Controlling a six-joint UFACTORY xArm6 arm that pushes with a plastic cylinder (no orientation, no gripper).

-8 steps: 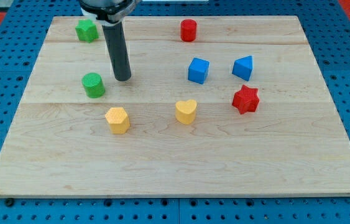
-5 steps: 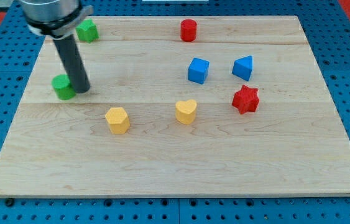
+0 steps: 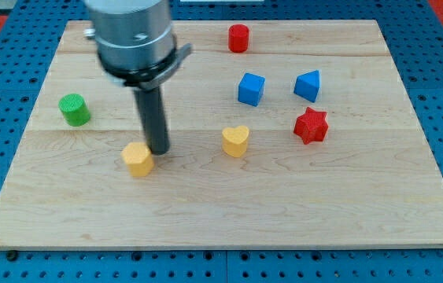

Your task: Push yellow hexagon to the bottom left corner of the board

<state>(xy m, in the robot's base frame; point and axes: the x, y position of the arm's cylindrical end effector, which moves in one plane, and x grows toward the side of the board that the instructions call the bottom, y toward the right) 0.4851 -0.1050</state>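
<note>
The yellow hexagon (image 3: 138, 159) is found on the left half of the table (image 3: 300, 204), a little below mid-height, and my tip (image 3: 158, 148) is set against its upper right side, touching or nearly so. No fingers are carried by this arm, only the rod, so nothing is grasped or released. The task is judged to be at an early stage: contact for a push toward the view's bottom left is made, yet the hexagon is well apart from the bottom left corner, and most of the travel is left.

Seven blocks are counted in view: two yellow, the hexagon and a yellow heart (image 3: 235, 141); two red, a red cylinder (image 3: 238, 38) and a red star (image 3: 311, 126); two blue, a blue cube (image 3: 251, 89) and a blue wedge-like block (image 3: 307, 85); and one green cylinder (image 3: 74, 109).
</note>
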